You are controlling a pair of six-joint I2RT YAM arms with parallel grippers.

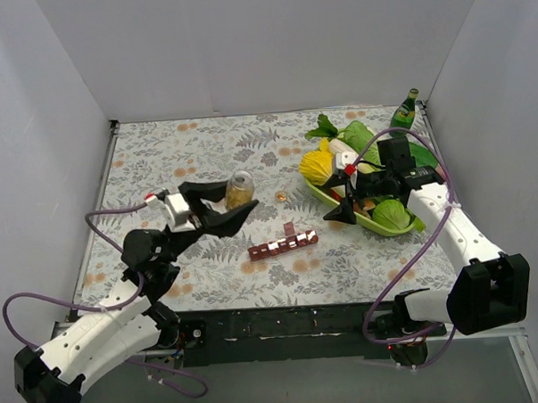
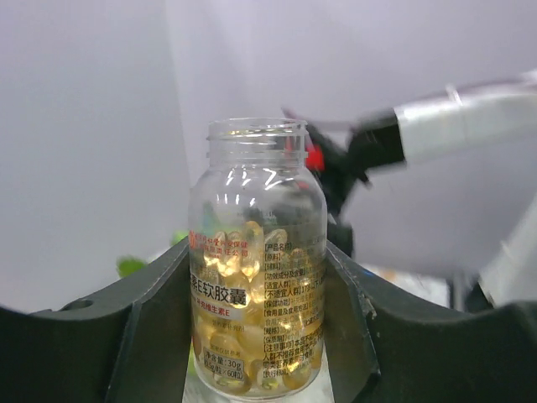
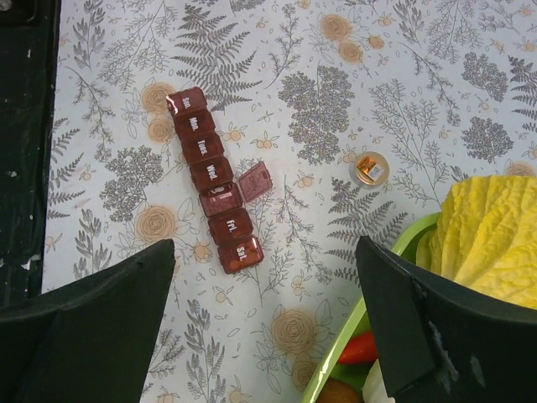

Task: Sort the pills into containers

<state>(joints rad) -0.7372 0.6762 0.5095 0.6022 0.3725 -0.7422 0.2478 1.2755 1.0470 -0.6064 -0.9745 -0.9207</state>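
Left claw (image 1: 236, 206) is clamped on the open jar (image 2: 256, 252) of pills (image 2: 252, 336). Right claw (image 3: 264, 252) hangs spread apart above the counter (image 3: 377, 84). The pill box (image 3: 215, 191) has one lid (image 3: 256, 180) flipped open.

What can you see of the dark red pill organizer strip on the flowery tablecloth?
The dark-red translucent plastic pill organizer strip is a row of seven small joined compartments with white day labels, Sun. to Sat. It lies flat on the fern-and-flower patterned tablecloth. Six lids are shut; the fifth, after Wed., is flipped open sideways. Nothing grips or touches it but the cloth.
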